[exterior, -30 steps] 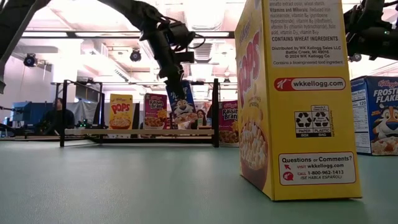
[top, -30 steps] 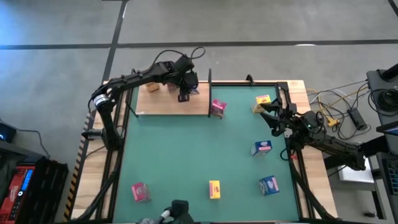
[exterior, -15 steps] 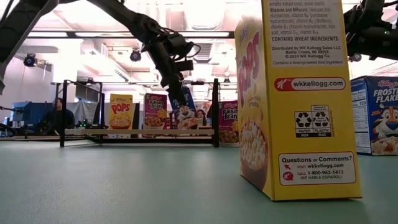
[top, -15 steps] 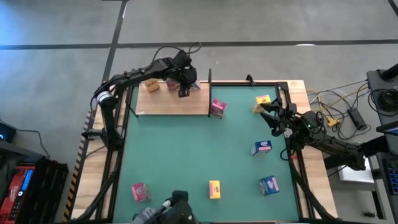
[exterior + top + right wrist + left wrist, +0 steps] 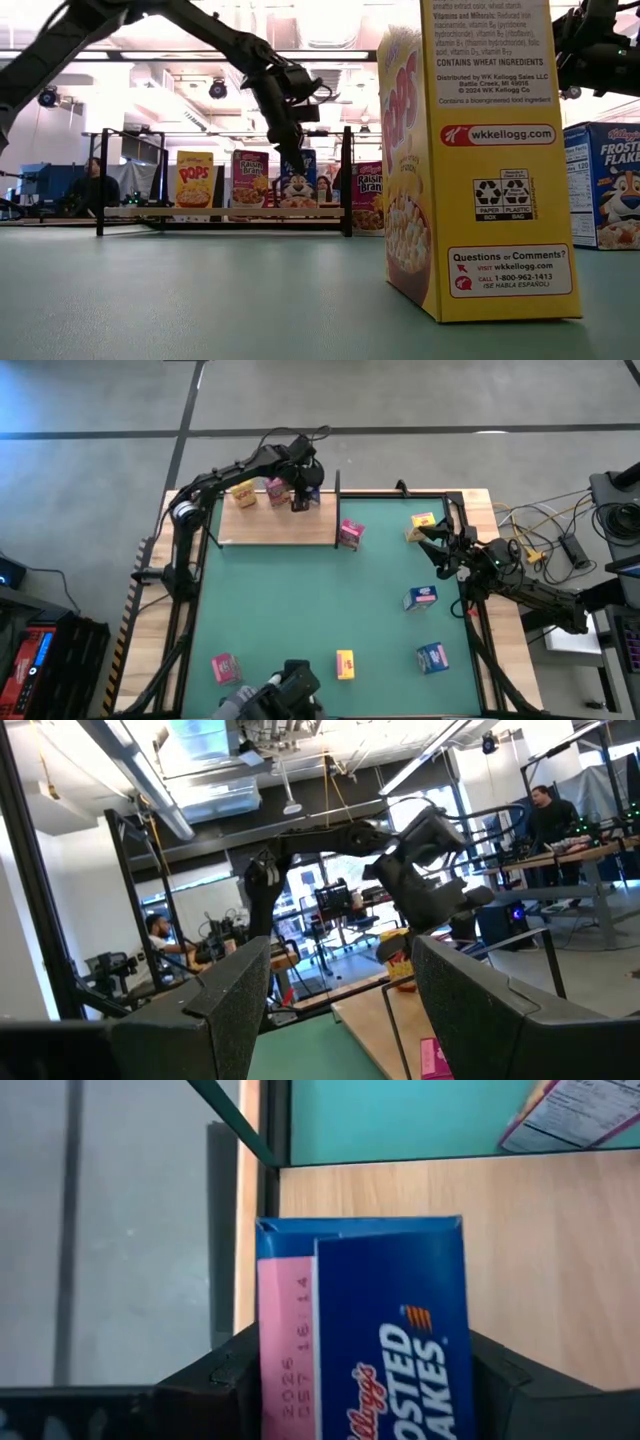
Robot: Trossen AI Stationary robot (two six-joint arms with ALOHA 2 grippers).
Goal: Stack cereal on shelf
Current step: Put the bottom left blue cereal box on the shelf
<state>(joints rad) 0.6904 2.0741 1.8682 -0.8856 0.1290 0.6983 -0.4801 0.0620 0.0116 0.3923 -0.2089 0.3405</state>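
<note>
Across my green mat (image 5: 300, 610), scattered cereal boxes (image 5: 344, 664) stand near me, my right claw (image 5: 428, 546) waits agape at its edge, my left claw (image 5: 299, 498) flanks the blue box (image 5: 370, 1330) on the pale wooden shelf (image 5: 280, 530), grip uncertain, beyond it grey concrete floor (image 5: 420, 395).

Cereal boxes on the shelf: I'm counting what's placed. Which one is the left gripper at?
The blue Frosted Flakes box, third along the shelf after the yellow and pink boxes. It sits between the left gripper's fingers, unlike the others.
</note>
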